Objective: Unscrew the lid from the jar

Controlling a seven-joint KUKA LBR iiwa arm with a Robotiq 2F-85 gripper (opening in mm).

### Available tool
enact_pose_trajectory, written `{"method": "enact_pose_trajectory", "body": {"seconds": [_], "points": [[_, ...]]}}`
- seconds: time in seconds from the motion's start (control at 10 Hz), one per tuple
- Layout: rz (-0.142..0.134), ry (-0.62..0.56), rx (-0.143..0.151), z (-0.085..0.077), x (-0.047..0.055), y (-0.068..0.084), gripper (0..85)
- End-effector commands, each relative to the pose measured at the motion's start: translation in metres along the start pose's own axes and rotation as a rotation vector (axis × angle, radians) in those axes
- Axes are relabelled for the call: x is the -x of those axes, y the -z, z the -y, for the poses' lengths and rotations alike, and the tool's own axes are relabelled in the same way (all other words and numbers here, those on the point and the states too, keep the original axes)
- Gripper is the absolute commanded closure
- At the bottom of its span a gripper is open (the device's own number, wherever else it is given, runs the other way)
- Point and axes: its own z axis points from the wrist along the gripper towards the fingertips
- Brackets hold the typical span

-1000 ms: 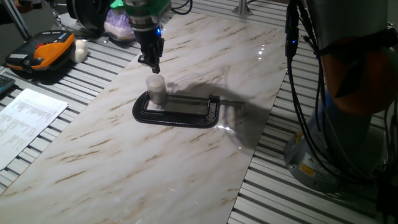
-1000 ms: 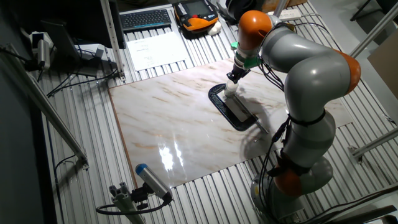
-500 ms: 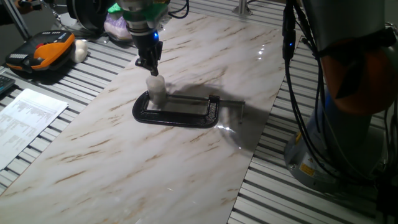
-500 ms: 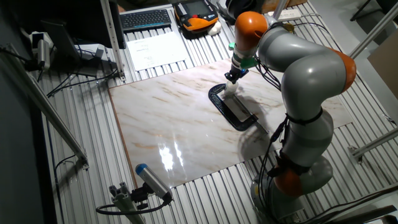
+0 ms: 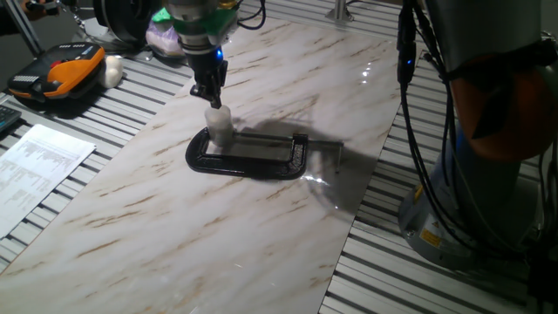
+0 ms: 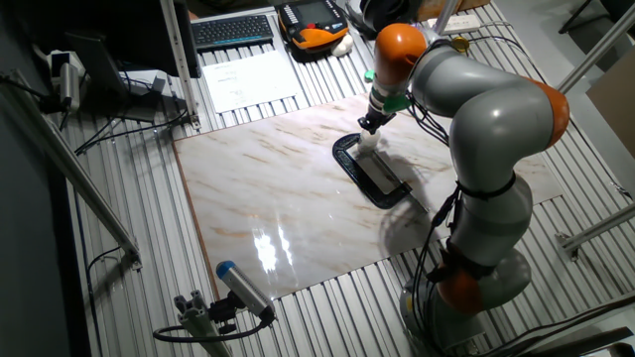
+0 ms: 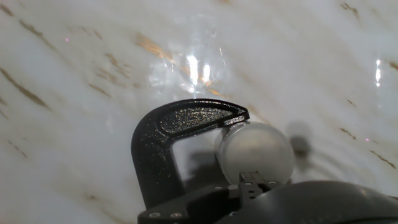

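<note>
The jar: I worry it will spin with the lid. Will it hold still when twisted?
Probably: the jar stands between the clamp's ends, seemingly pinched. Its smooth round wall might still slip. It is small, likely light, so it would tip easily if freed.

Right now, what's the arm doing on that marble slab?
The KUKA arm has its gripper right above a small jar that stands in a black C-clamp on the marble table. The whitish lid is on the jar. The jaws are shut, not gripping the lid; whether they touch it cannot be told from these views.
</note>
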Motion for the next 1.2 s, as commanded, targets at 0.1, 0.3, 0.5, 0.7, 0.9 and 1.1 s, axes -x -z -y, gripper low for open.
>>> {"method": "enact_pose_trajectory", "body": {"seconds": [0.1, 0.3, 0.5, 0.7, 0.9, 1.1], "points": [[-0.002, -0.002, 0.012, 0.0000, -0.0002, -0.0038, 85.0], [0.004, -0.002, 0.009, 0.0003, -0.0001, -0.0059, 85.0], [0.014, 0.001, -0.002, 0.0003, -0.0001, -0.0059, 85.0], [0.014, 0.008, -0.002, 0.0003, -0.0001, -0.0059, 85.0], [0.014, 0.014, 0.002, 0.0003, -0.0001, -0.0059, 85.0], [0.014, 0.014, -0.002, 0.0003, -0.0001, -0.0060, 85.0]]}}
